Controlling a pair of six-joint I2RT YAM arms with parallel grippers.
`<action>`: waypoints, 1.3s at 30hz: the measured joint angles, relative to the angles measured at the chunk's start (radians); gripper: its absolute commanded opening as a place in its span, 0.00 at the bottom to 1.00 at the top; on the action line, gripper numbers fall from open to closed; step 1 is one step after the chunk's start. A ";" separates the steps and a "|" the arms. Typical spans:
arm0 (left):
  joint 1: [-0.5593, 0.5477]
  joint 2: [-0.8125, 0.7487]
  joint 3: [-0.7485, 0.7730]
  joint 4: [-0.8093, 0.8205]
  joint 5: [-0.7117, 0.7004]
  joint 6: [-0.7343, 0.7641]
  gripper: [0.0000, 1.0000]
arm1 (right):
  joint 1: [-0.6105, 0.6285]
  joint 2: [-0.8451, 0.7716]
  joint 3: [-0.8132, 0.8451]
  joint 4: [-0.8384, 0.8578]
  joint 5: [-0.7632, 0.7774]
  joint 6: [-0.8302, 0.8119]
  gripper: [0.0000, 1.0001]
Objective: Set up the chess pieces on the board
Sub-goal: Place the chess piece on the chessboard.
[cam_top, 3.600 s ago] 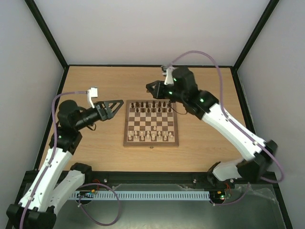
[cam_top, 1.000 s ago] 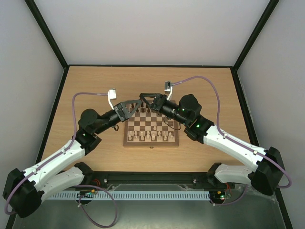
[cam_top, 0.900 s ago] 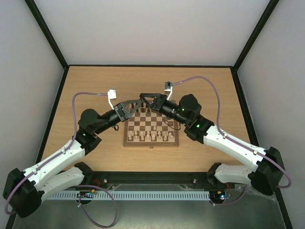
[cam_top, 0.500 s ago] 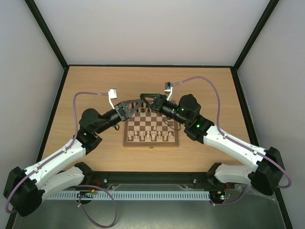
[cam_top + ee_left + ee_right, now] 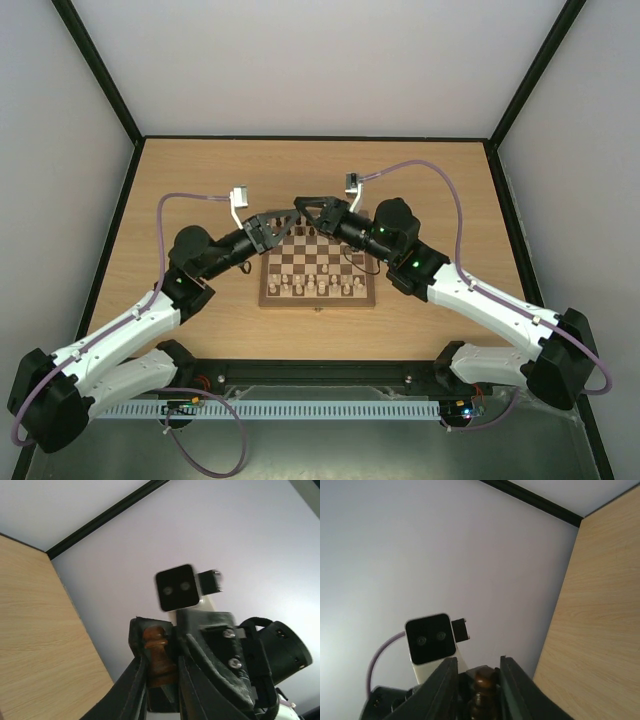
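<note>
— Where's the piece (image 5: 159,652)?

— Up in the air. The two arms meet tip to tip above the far edge of the board (image 5: 318,262), left of its middle, and the brown piece stands upright between them.

— Who has it?

— The left gripper (image 5: 293,209) does. Its fingers (image 5: 139,680) are pinched on the piece's base, one on each side.

— And the right gripper (image 5: 304,203)?

— Its fingers (image 5: 446,677) stand either side of the piece's head. From its own camera I can't tell whether they press on it or stand just off it.

— The rest of the board?

— Dark men (image 5: 330,232) fill the far rows and cream men (image 5: 315,287) the near rows, with bare squares between them.
</note>
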 measured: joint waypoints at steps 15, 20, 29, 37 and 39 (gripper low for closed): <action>0.000 -0.099 0.080 -0.354 0.098 0.167 0.16 | -0.075 -0.179 0.085 -0.416 -0.005 -0.217 0.57; 0.000 -0.196 0.087 -0.513 0.183 0.227 0.18 | -0.143 -0.163 0.156 -0.593 -0.207 -0.341 0.60; 0.000 -0.409 0.023 -0.650 0.339 0.255 0.19 | -0.144 -0.117 0.075 -0.685 -0.649 -0.444 0.50; -0.003 -0.438 -0.068 -0.671 0.435 0.248 0.20 | -0.069 -0.114 0.068 -0.685 -0.793 -0.460 0.40; -0.004 -0.438 -0.080 -0.670 0.452 0.247 0.21 | -0.050 -0.101 0.068 -0.683 -0.800 -0.459 0.38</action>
